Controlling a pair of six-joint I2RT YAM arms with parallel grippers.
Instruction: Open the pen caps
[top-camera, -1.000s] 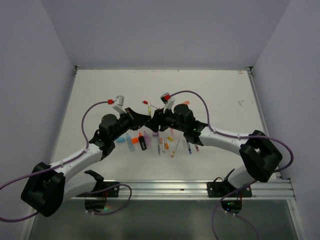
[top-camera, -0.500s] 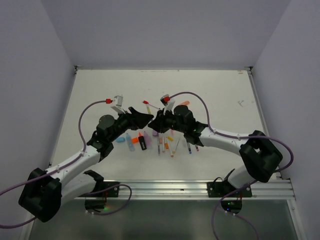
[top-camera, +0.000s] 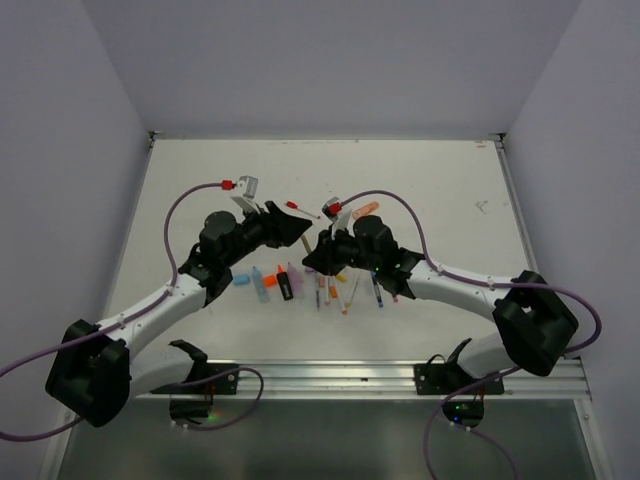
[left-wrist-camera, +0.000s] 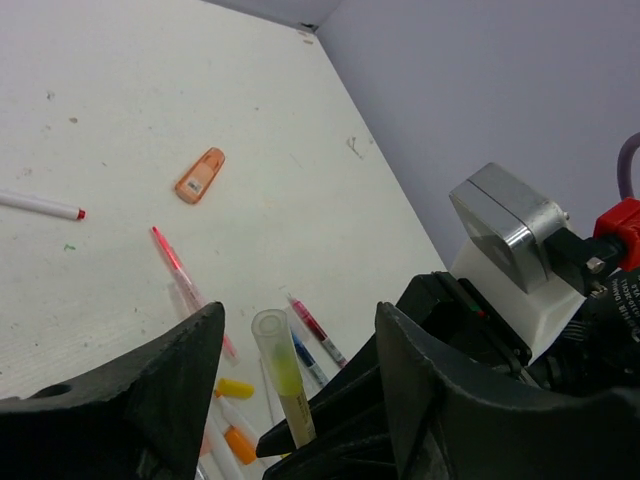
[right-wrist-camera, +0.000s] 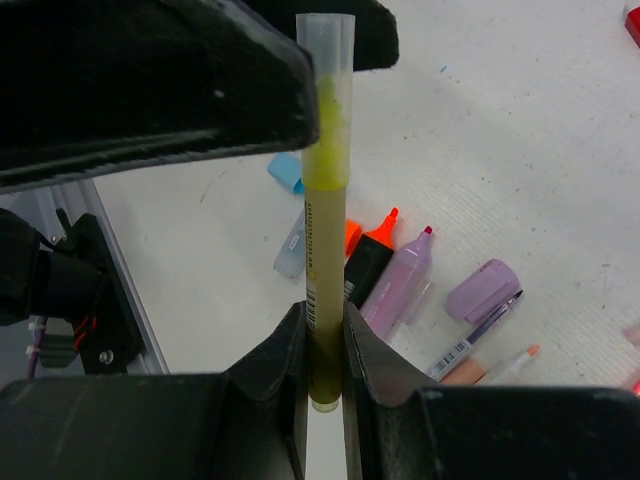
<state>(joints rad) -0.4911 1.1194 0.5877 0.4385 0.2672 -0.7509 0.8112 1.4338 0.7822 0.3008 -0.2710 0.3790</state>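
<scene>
The right jaws are clamped narrowly on the lower barrel of a yellow pen (right-wrist-camera: 322, 230), holding it upright above the middle of the worktop (top-camera: 440, 180) with its clear pen cap (right-wrist-camera: 323, 45) on top. The left jaws stand wide, one on each side of that cap, with a gap showing at both. The other pens (top-camera: 330, 285) lie scattered beneath, towards the near edge.

White, scuffed table (top-camera: 250, 160) lies beneath the right claw (top-camera: 318, 256); a small dark mark (top-camera: 482, 206) sits well to its right; a metal rail (top-camera: 400, 376) runs along the near edge.
</scene>
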